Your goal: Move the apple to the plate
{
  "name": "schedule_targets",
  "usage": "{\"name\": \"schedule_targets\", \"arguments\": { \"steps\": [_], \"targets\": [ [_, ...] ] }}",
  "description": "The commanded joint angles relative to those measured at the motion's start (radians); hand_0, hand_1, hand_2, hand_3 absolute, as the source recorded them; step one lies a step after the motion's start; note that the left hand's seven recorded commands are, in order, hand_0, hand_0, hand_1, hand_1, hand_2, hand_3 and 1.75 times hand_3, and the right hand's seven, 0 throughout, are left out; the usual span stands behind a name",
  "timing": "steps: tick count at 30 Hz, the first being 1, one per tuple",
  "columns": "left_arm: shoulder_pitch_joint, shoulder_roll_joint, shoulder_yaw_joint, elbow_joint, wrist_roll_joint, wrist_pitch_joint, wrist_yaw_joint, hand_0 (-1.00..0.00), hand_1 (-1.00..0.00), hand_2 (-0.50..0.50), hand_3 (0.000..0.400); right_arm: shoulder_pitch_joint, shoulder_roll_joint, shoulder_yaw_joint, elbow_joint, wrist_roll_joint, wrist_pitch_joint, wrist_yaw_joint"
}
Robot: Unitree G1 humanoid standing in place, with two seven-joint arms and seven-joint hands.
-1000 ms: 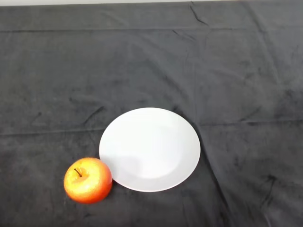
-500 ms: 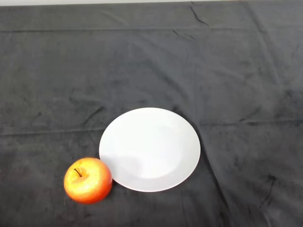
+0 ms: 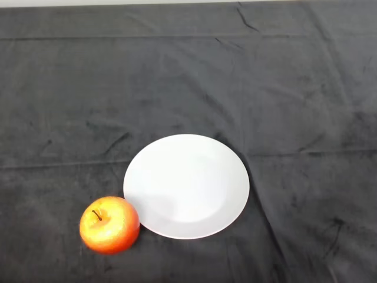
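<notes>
1. Two things matter: the apple point(image 3: 109, 224) sits stem-up on the table point(image 3: 188, 76) at the lower left, against or just beside the near-left rim of the plate point(image 3: 186, 186), and it is not on the plate yet.
2. No hand shows, so I cannot tell whether it is open or closed.
3. Round and smooth, the apple could roll if a finger nudges it off-centre, most likely away from the plate or toward the near edge.
4. With the rim so close, fingers closing on that side may catch the plate and shove or tip it.
5. Creased cloth may drag the plate along if it is pushed.
6. Released too high, the apple could roll across the shallow plate and off.
</notes>
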Motion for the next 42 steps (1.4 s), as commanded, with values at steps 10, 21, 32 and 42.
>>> {"name": "schedule_targets", "arguments": {
  "steps": [10, 21, 32, 42],
  "targets": [
    [-0.034, 0.09, -0.05, -0.013, -0.005, -0.087, -0.156, 0.0, 0.0, 0.0, 0.0, -0.025, -0.024, -0.0181, -0.016, 0.0122, -0.007, 0.0061],
    [-0.016, 0.125, -0.051, -0.009, -0.045, -0.175, -0.374, 0.0, 0.0, 0.0, 0.0, -0.025, -0.024, -0.0183, -0.015, 0.0122, -0.007, 0.0064],
    [-0.011, 0.12, -0.079, -0.026, -0.074, -0.244, -0.595, 0.0, 0.0, 0.0, 0.0, -0.026, -0.025, -0.0186, -0.014, 0.0123, -0.007, 0.0068],
    [0.053, 0.076, -0.138, -0.228, -0.071, -0.234, -0.689, 0.0, 0.0, 0.0, 0.0, -0.026, -0.025, -0.0187, -0.014, 0.0123, -0.008, 0.0069]
  ]
}}
